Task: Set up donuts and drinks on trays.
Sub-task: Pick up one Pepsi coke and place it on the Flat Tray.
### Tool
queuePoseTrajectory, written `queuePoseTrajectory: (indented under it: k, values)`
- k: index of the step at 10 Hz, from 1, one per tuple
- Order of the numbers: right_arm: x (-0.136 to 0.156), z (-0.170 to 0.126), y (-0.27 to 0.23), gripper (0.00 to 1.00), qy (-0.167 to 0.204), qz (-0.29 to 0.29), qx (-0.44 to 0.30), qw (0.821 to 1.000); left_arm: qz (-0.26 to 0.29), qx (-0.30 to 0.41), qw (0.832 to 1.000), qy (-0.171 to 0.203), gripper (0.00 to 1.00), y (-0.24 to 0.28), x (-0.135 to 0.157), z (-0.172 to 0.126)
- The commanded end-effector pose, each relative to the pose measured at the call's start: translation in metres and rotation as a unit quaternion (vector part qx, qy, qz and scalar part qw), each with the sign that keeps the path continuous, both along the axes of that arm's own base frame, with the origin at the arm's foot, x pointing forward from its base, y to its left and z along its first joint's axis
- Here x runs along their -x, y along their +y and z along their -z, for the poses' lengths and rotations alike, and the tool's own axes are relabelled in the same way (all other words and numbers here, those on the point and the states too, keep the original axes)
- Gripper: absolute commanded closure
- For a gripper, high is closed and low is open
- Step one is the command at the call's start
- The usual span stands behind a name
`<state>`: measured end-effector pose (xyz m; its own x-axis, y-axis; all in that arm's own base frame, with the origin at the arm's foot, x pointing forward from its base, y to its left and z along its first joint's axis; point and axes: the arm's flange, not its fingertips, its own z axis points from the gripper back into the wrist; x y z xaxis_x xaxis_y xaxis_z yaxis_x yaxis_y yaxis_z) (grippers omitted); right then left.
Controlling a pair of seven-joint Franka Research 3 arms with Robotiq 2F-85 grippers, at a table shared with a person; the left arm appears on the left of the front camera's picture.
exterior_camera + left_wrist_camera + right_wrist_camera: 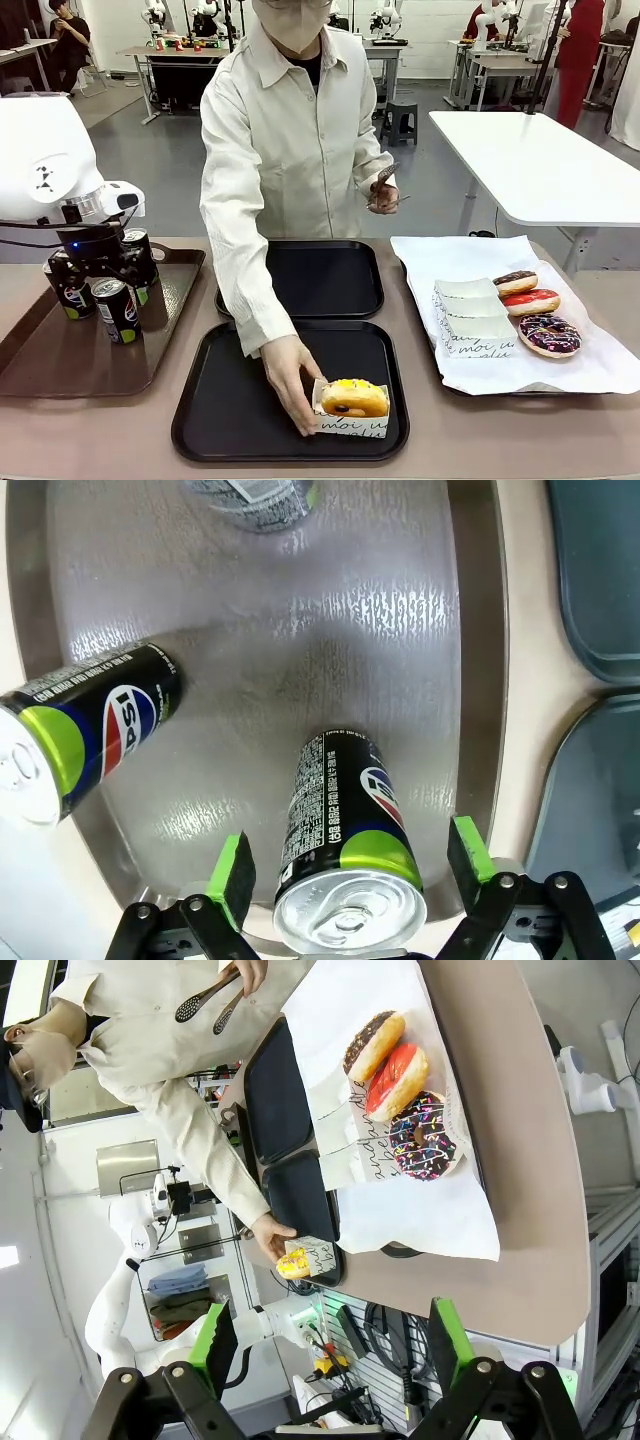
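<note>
The left gripper (350, 865) hangs over the brown tray (330, 630), its fingers (232, 872) spread wide to either side of the nearest can (345, 830), with a gap at each green pad. That can stands upright, silver top facing up. A second can (95, 725) stands off to the picture's left, and a third can (255, 495) is cut off at the top edge. Past the tray's rim lies a strip of beige surface (525, 630), then the corners of two black trays (600, 570).
</note>
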<state>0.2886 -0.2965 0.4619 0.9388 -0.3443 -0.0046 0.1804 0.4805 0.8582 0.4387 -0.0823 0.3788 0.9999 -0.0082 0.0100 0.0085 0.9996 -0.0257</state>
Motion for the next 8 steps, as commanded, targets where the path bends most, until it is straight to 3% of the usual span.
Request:
queuePoseTrajectory:
  k: [1, 2, 5, 6, 7, 8]
  values:
    - [-0.0007, -0.0008, -0.0016, 0.0, -0.009, 0.0, -0.01, 1.0, -0.008, -0.008, 1.0, -0.012, 0.0, -0.0045, 0.0097, 0.0047]
    - [-0.0007, -0.0008, -0.0016, 0.0, -0.009, 0.0, -0.01, 1.0, -0.006, -0.005, 1.0, -0.02, 0.0, -0.0044, 0.009, 0.0047]
    - [-0.0007, -0.0008, -0.0016, 0.0, -0.009, 0.0, -0.01, 1.0, 0.002, -0.01, 0.999, -0.052, 0.85, -0.0049, 0.0093, -0.001]
    - [-0.0007, -0.0008, -0.0016, 0.0, -0.009, 0.0, -0.01, 1.0, 0.003, -0.011, 0.999, -0.049, 1.0, -0.0042, 0.0092, -0.0006]
    - [-0.0007, -0.0008, -0.0016, 0.0, -0.009, 0.0, -0.01, 1.0, 0.005, -0.011, 0.999, -0.044, 1.0, -0.0042, 0.009, 0.0005]
    - [-0.0007, -0.0008, -0.0016, 0.0, -0.009, 0.0, -0.01, 1.0, 0.007, -0.012, 0.999, -0.038, 0.81, -0.0037, 0.009, 0.0004]
